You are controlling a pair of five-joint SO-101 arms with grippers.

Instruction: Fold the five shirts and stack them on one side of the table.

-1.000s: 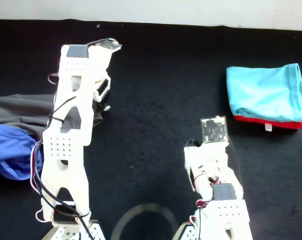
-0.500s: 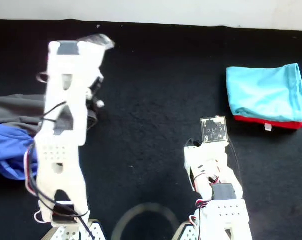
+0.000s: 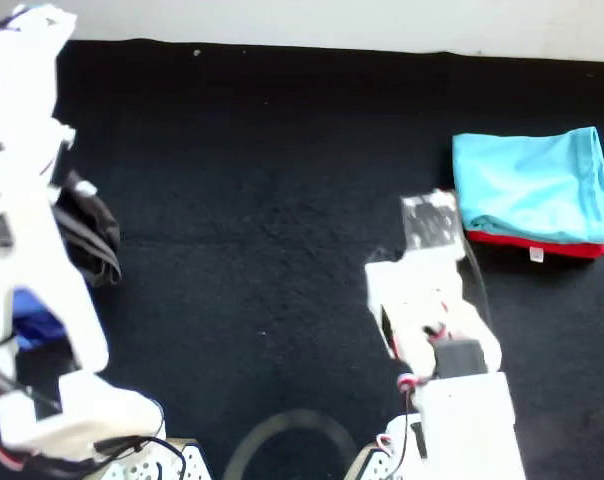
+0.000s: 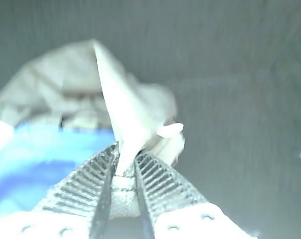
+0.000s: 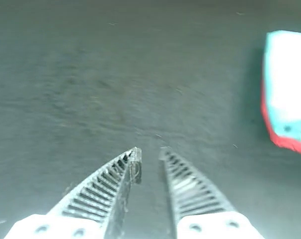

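My left gripper (image 4: 124,149) pinches a grey shirt (image 4: 66,94) and lifts it off the black table (image 3: 282,150). My right gripper (image 5: 149,152) is a little apart and holds nothing. My left arm (image 3: 27,200) hides most of the blue shirt (image 3: 32,305). Farther off, a folded light blue shirt (image 3: 532,185) lies on a red shirt (image 3: 532,245). A white wall (image 3: 332,20) is behind the table.

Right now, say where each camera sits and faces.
High view: fixed above, looking down on the table; left arm and right arm show.
Left wrist view: on the left arm, looks along the left gripper, shut on the gray shirt.
Right wrist view: on the right arm, looks past the right gripper at the table.
High and right wrist views share the cyan shirt.
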